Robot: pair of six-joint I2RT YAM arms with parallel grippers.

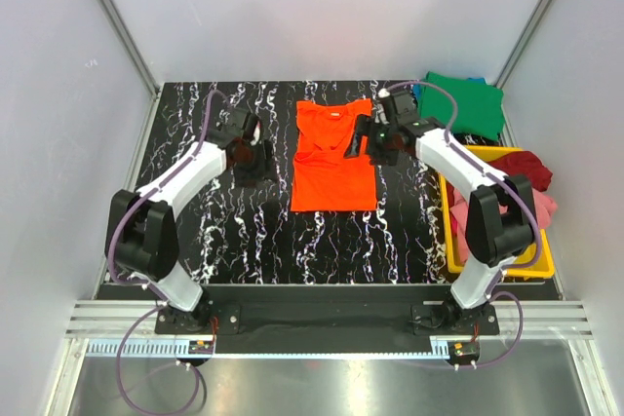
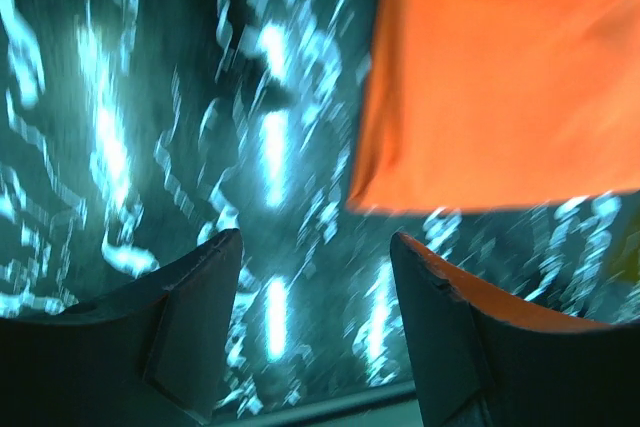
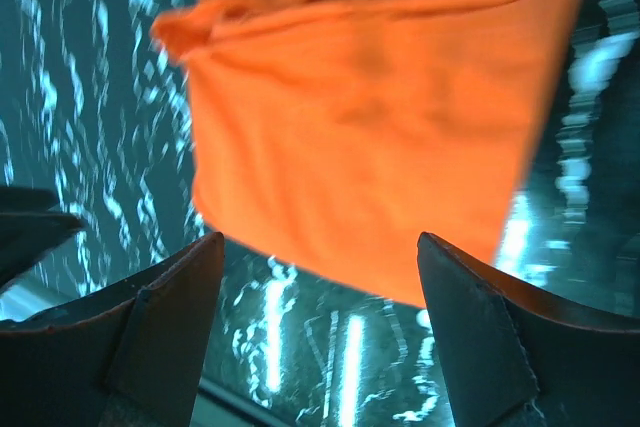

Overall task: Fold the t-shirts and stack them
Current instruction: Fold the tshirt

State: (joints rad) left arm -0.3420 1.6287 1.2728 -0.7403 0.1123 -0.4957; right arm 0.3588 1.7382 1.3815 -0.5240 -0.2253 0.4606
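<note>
The bright orange t-shirt [image 1: 334,156] lies flat on the black marbled table [image 1: 244,231], sides folded in, collar at the far end. It shows in the left wrist view [image 2: 500,77] and the right wrist view [image 3: 370,107]. My left gripper [image 1: 255,153] is open and empty, just left of the shirt. My right gripper [image 1: 370,138] is open and empty, at the shirt's right edge near the sleeve. A green t-shirt [image 1: 464,104] lies at the far right, with blue cloth [image 1: 475,79] behind it. Dark red [image 1: 522,168] and pink [image 1: 538,209] shirts lie in the tray.
A yellow plastic tray [image 1: 492,268] stands at the right edge of the table. Metal frame posts and white walls enclose the table. The arm bases sit at the near edge.
</note>
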